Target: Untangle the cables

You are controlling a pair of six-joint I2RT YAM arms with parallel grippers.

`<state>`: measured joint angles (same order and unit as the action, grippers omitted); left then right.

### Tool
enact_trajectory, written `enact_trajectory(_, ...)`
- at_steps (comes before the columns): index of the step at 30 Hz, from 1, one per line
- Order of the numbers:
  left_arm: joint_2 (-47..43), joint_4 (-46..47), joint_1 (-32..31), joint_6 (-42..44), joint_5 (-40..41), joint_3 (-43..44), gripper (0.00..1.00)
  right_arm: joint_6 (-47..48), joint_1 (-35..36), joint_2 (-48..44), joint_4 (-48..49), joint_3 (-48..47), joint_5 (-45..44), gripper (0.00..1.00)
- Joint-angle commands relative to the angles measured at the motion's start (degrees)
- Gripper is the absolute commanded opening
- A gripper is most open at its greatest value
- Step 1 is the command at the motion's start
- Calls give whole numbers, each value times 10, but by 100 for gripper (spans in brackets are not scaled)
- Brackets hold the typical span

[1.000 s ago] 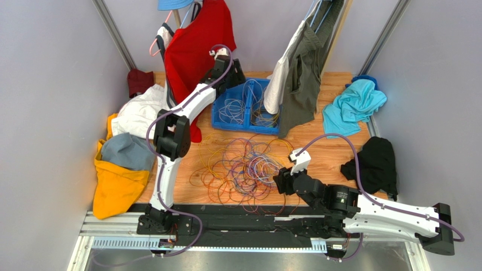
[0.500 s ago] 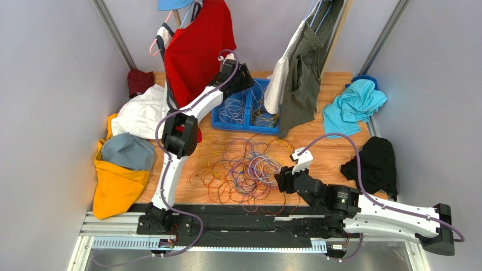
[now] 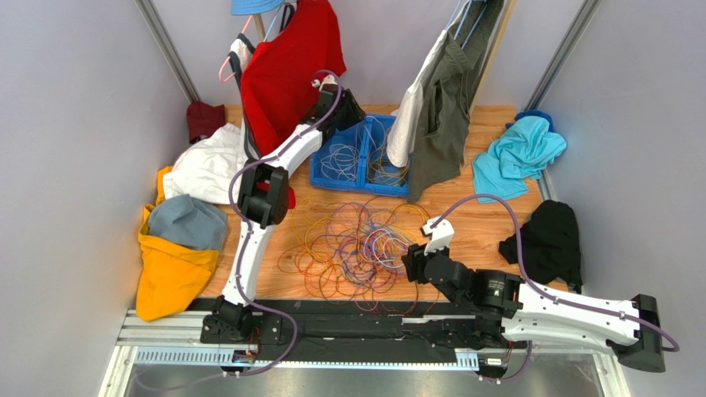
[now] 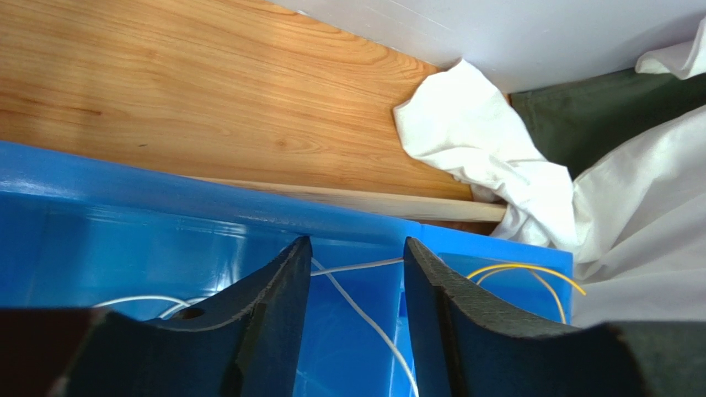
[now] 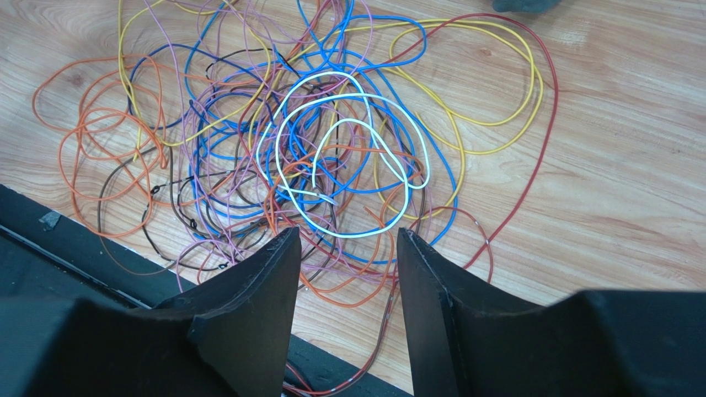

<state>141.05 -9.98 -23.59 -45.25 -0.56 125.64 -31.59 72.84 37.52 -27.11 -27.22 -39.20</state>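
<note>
A tangle of thin cables (image 3: 356, 244), orange, yellow, purple, blue, red and white, lies on the wooden table; it fills the right wrist view (image 5: 315, 157). My right gripper (image 3: 412, 263) is open and empty, above the tangle's near right edge (image 5: 348, 240). More cables lie in a blue bin (image 3: 360, 157): white ones (image 4: 365, 310) in one compartment, yellow ones (image 4: 522, 269) in the other. My left gripper (image 3: 352, 112) is open and empty over the bin's far left part (image 4: 356, 244).
Red shirt (image 3: 290, 66) and grey-green garments (image 3: 443, 91) hang at the back. Clothes lie around: white (image 3: 203, 161), yellow and grey (image 3: 178, 248), teal (image 3: 518, 153), black (image 3: 551, 240). A white cloth (image 4: 489, 157) lies just behind the bin. A black rail (image 3: 348, 318) runs along the near edge.
My left gripper swung a little right over the bin, then back left. My right gripper barely moved.
</note>
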Motion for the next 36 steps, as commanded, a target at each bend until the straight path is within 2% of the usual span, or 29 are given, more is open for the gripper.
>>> enact_trajectory(1,9,17,1,-10,-13,21,52,9,1,8,27,-26,-19,50)
enact_trajectory(5,12,21,1,-12,-15,20,48,11,1,12,27,-27,-19,50)
enact_trajectory(9,12,24,1,-12,-19,16,37,11,1,8,28,-25,-20,50)
enact_trajectory(10,9,27,1,-12,-20,14,31,10,1,9,27,-24,-21,50)
enact_trajectory(12,5,33,1,-13,-20,3,25,12,1,9,29,-24,-21,50)
enact_trajectory(14,1,36,1,-13,-20,-5,14,13,1,11,31,-24,-21,50)
enact_trajectory(15,-2,35,2,-14,-20,-10,2,14,1,12,32,-24,-20,50)
enact_trajectory(16,-3,34,2,-15,-20,-13,0,14,1,12,33,-24,-20,50)
enact_trajectory(32,-176,130,5,-1,-10,-228,0,2,1,-22,35,-12,-3,50)
enact_trajectory(35,-205,134,4,0,-11,-242,30,-1,1,-34,31,-9,0,50)
enact_trajectory(36,-211,135,3,6,-11,-243,44,-1,1,-39,29,-10,1,50)
